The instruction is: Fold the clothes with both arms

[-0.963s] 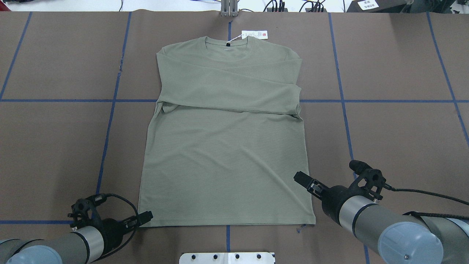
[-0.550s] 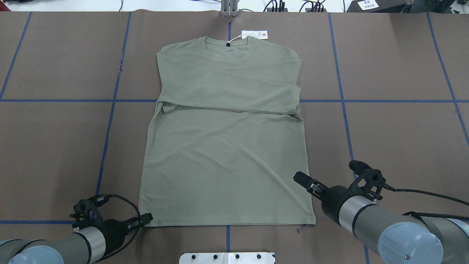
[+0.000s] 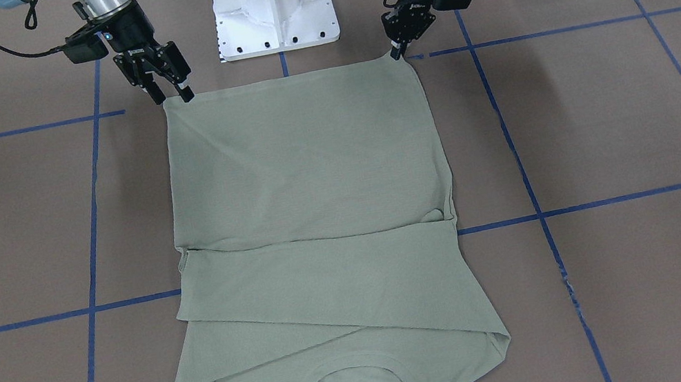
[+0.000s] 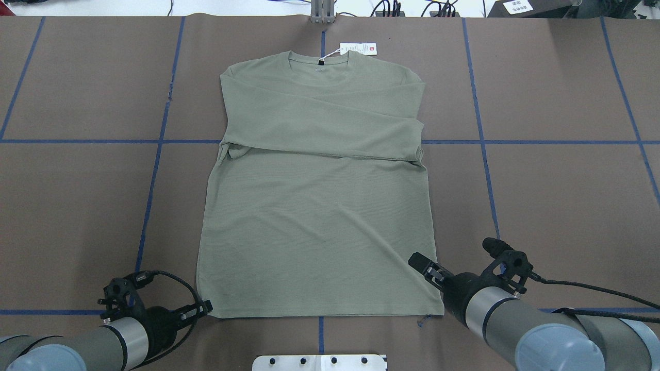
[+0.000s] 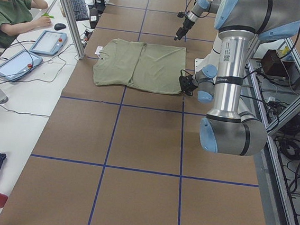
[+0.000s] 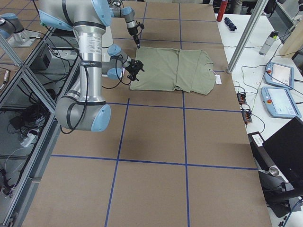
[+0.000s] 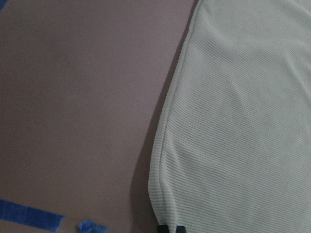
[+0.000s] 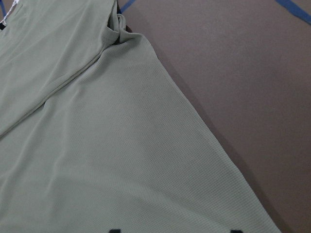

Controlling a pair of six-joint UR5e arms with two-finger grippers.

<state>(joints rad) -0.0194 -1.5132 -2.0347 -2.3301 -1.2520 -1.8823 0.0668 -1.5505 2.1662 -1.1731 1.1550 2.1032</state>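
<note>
Right gripper (image 3: 175, 97) spread over one hem corner of the shirt (image 4: 314, 216), flat on the table (image 4: 557, 196); left gripper (image 3: 395, 53) pinched on the other corner, and both its wrist view and the front view show fingertips (image 7: 166, 228) together at the hem.

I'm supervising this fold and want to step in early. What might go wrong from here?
The left gripper looks pinched on only the very corner of the shirt, so the fabric may slip out on lifting. The right gripper is open and not yet holding its corner; an uneven grasp could skew the fold.
</note>
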